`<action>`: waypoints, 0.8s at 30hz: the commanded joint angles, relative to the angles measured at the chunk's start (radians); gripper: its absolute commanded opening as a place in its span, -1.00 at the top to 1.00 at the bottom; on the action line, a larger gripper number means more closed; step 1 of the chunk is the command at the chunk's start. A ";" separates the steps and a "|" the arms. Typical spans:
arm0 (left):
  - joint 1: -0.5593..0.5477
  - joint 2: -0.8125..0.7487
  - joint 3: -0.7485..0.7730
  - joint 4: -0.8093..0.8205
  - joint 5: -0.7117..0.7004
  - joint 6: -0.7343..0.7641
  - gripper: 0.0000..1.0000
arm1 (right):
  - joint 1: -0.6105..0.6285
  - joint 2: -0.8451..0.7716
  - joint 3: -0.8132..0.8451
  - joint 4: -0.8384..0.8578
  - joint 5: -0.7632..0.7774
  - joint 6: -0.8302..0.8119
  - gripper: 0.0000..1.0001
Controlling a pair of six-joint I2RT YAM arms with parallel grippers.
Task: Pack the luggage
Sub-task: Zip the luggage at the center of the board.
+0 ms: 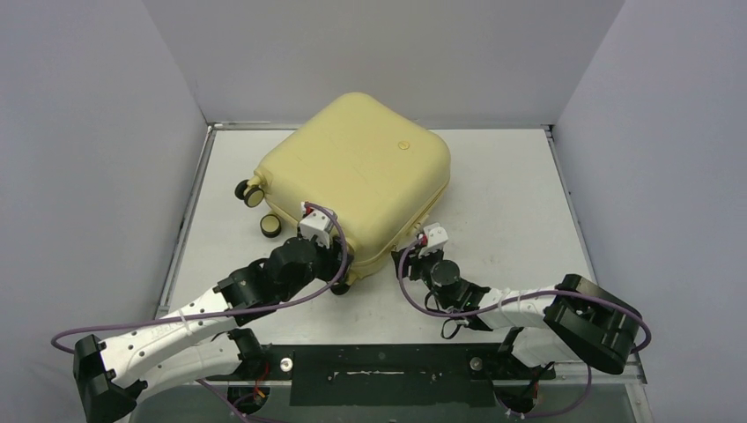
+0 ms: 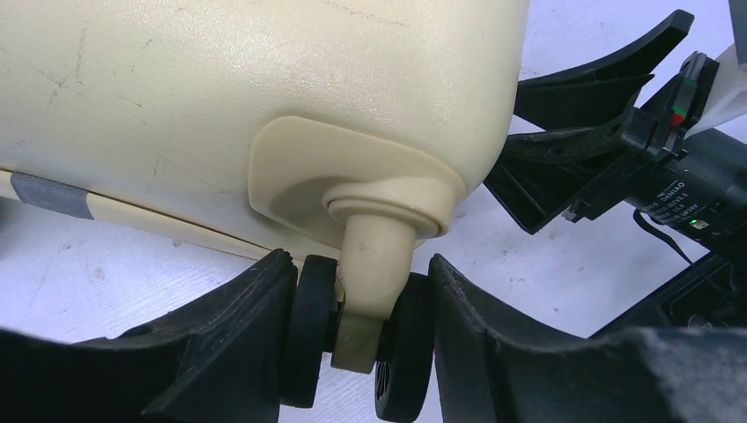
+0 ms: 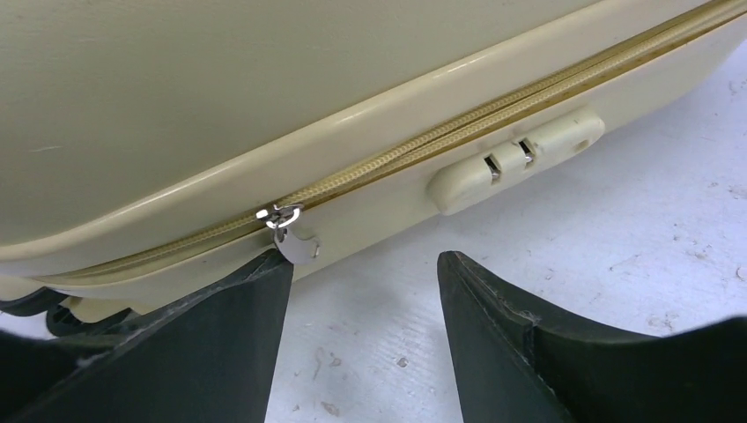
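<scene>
Top external view has the luggage [image 1: 361,167] lying shut in the middle of the worktop [image 1: 511,185]. Its hard shell looks stiff and slick, so the caster wheel [image 2: 401,352] and zipper pull [image 3: 295,242] offer purchase. The left end effector [image 2: 359,273] pinches that caster wheel; the right end effector [image 3: 366,264] stands spread beside the zipper pull

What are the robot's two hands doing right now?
Left gripper: closed on a wheel of the luggage.
Right gripper: open, holding nothing.

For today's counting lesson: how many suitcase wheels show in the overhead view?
3: far wheel at the suitcase's left corner, middle wheel just nearer, near wheel between the left hand's fingers. Another may be hidden underneath.
</scene>
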 commanded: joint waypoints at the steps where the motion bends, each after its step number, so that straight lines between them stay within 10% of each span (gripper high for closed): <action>1: 0.041 -0.025 -0.024 -0.131 -0.192 -0.039 1.00 | 0.006 0.038 0.036 0.122 0.059 -0.027 -0.21; 24: 0.041 -0.020 -0.035 -0.119 -0.174 -0.031 1.00 | 0.014 0.056 0.060 0.171 -0.063 -0.130 0.59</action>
